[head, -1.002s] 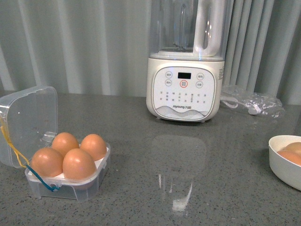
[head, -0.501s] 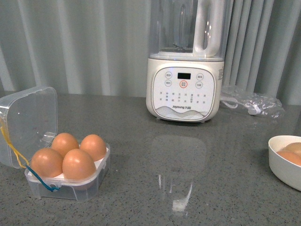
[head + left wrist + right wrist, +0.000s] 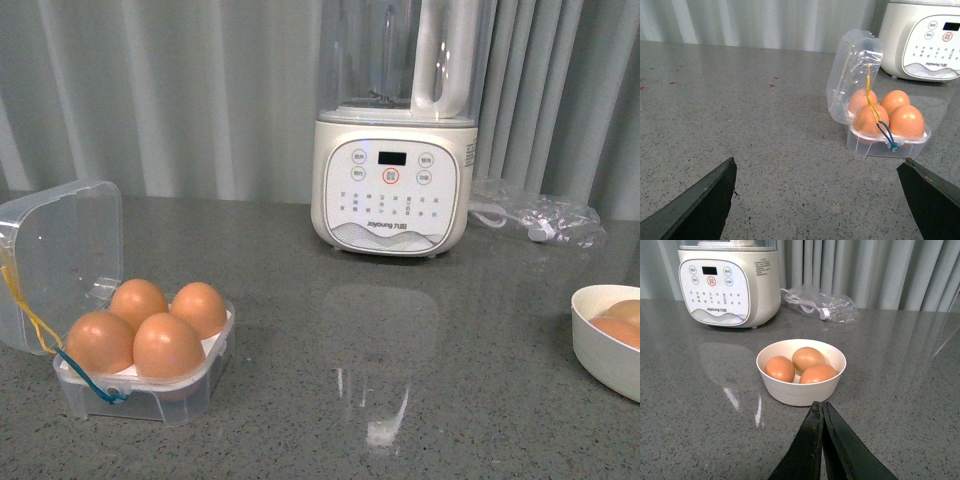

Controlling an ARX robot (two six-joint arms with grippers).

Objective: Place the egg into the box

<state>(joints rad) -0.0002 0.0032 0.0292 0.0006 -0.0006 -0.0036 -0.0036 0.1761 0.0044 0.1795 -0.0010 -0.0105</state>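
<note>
At left front edge, box [image 3: 150, 398]: lid up; egg [image 3: 167, 347] seated among four (no seat free)
Left gripper [image 3: 817, 165]: spread wide, empty; nearer arm, box ahead
Right gripper [image 3: 819, 405]: closed, empty; facing bowl [image 3: 790, 390]

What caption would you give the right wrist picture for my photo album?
The shut right claw faces a white bowl of three brown eggs, a blender standing behind.
</note>
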